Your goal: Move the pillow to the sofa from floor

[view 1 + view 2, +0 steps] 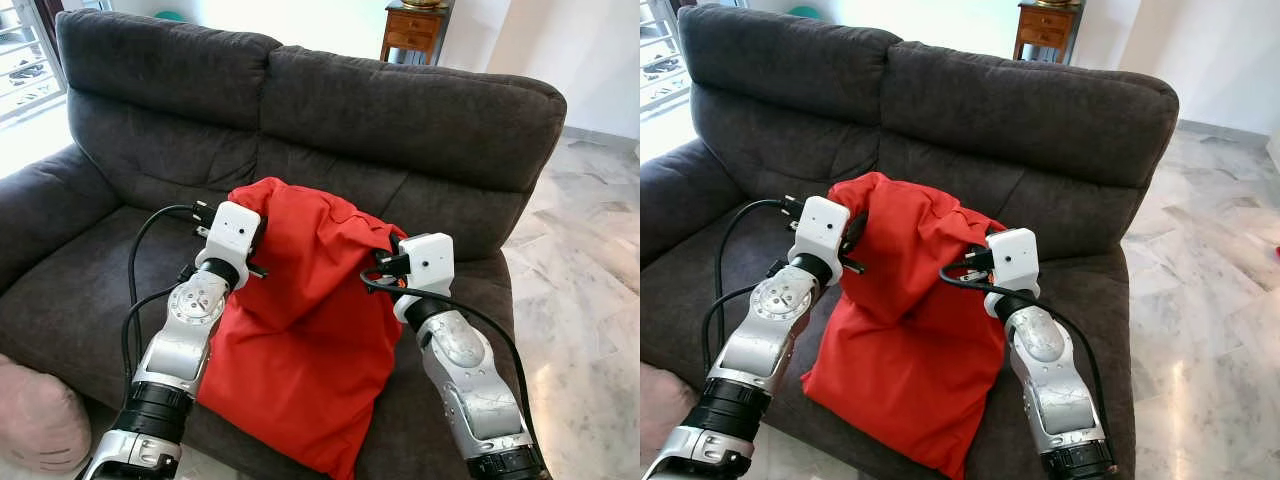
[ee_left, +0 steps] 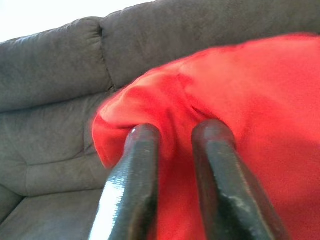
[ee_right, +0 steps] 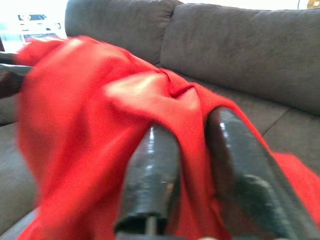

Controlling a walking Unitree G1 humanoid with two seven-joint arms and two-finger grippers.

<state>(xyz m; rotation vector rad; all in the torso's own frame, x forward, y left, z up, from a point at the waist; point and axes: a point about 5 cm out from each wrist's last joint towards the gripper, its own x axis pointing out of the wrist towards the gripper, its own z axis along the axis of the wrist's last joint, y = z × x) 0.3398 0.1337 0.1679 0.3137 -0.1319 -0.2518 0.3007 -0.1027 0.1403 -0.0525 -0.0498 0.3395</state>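
You see the red pillow point(image 1: 300, 330) lying on the seat of the dark grey sofa point(image 1: 400, 110), its upper end propped near the backrest and its lower end hanging over the front edge of the seat cushion. Your left pincer point(image 2: 172, 131) is clenched on a fold of red fabric at the pillow's upper left corner; in the left wrist view the cloth is pinched between the two black fingers point(image 2: 137, 170). Your right pincer point(image 3: 192, 130) is grasping the pillow's upper right edge, with a ridge of fabric bunched between its fingers point(image 3: 235, 160). Both silver arms reach forward over the seat, one on each side of the pillow. A pink cushion point(image 1: 40, 415) sits low at the left, beside the sofa's front. A wooden cabinet point(image 1: 412, 30) stands behind the sofa, and pale marble floor point(image 1: 580, 260) extends to the right.
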